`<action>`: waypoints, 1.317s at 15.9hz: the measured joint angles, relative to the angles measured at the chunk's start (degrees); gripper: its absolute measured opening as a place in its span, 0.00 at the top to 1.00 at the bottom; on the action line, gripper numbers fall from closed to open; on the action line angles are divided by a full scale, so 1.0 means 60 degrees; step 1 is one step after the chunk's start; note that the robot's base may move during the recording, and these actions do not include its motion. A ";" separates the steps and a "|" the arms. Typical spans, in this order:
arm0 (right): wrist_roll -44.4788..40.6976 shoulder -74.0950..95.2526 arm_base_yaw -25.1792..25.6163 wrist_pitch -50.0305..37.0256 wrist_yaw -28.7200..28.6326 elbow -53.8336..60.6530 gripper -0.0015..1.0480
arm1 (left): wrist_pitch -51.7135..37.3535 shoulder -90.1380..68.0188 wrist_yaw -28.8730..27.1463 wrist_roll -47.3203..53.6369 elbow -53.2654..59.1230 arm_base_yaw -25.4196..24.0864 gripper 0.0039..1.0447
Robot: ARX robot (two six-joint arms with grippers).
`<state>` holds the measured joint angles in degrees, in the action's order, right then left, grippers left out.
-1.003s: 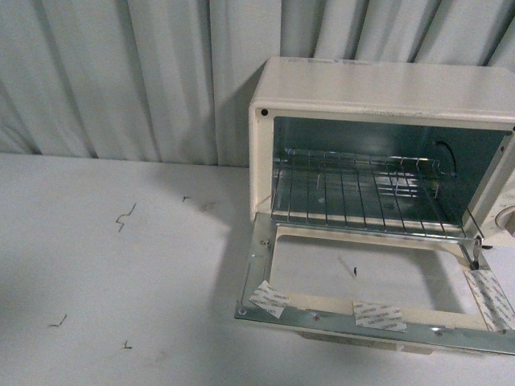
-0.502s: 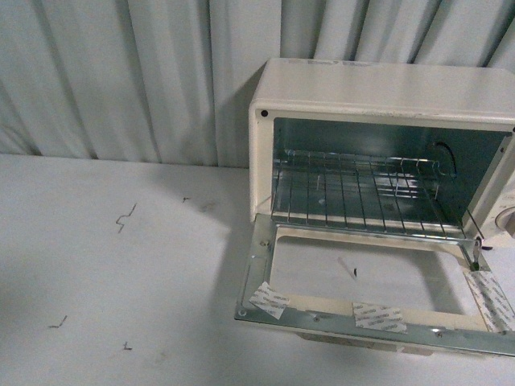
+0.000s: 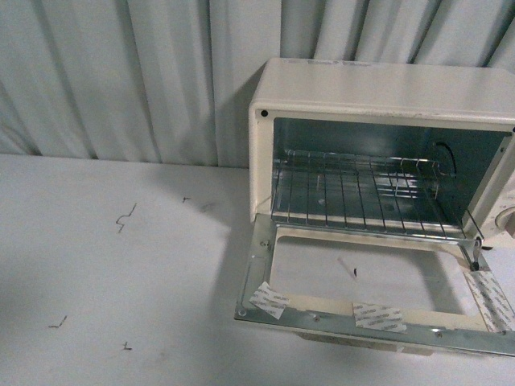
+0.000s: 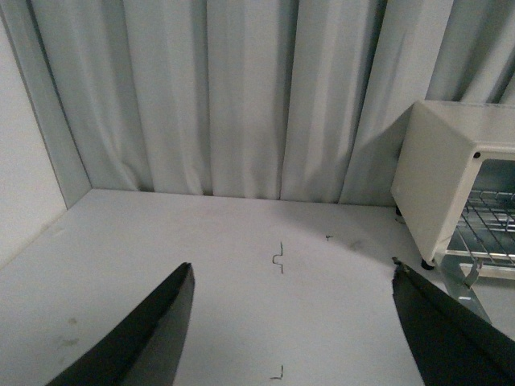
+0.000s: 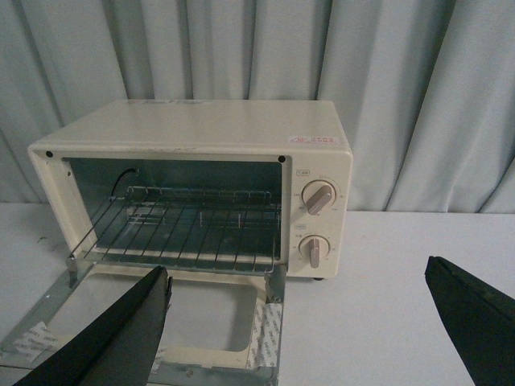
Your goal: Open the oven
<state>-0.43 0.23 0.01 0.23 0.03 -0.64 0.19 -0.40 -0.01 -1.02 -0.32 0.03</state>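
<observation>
My left gripper [image 4: 294, 322] hangs spread wide over bare table, nothing between its dark fingers [image 4: 137, 338], and my right gripper [image 5: 298, 330] is just as wide and just as empty, backed off in front of the oven [image 5: 193, 193]. Neither arm shows in the front view at all. Sweeping that view from the left: grey curtain [image 3: 121, 80] across the top, white table [image 3: 105, 273] below it with a few small dark scratch marks [image 3: 125, 217] at left centre, and then, filling the right half, the oven [image 3: 378, 88] with its mouth open. The door [image 3: 362, 318] lies folded down flat toward me at lower right, its open middle letting the table show through, pale tape patches [image 3: 380, 316] stuck along its metal frame. Inside, the wire rack [image 3: 362, 193] sits level and bare. What has changed over the last second? Almost nothing: the oven body nudged a hair and then settled, the door stayed down, the rack stayed put. I read that as the door resting open on its own, with no hand needed to hold it. In the right wrist view the two knobs [image 5: 318, 225] sit at centre right, untouched. To my eye the job is done; all that remains is keeping both arms clear.
</observation>
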 joint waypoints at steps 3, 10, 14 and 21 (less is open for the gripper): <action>0.0000 0.0000 0.0000 0.0000 0.0000 0.0000 0.06 | 0.0000 0.0000 0.0000 0.0000 0.0000 0.0000 0.14; 0.0000 0.0000 0.0000 0.0000 0.0000 0.0000 0.06 | 0.0004 0.0000 0.0000 0.0004 0.0000 0.0000 0.06; 0.0000 0.0000 0.0000 0.0000 0.0000 0.0000 0.06 | 0.0000 0.0000 0.0000 0.0004 0.0000 0.0000 0.06; 0.0000 0.0000 0.0000 0.0000 0.0000 0.0000 0.06 | 0.0000 0.0000 0.0000 0.0004 -0.0004 0.0000 0.06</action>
<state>-0.43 0.23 0.01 0.23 0.03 -0.64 0.19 -0.40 -0.01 -0.99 -0.34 0.03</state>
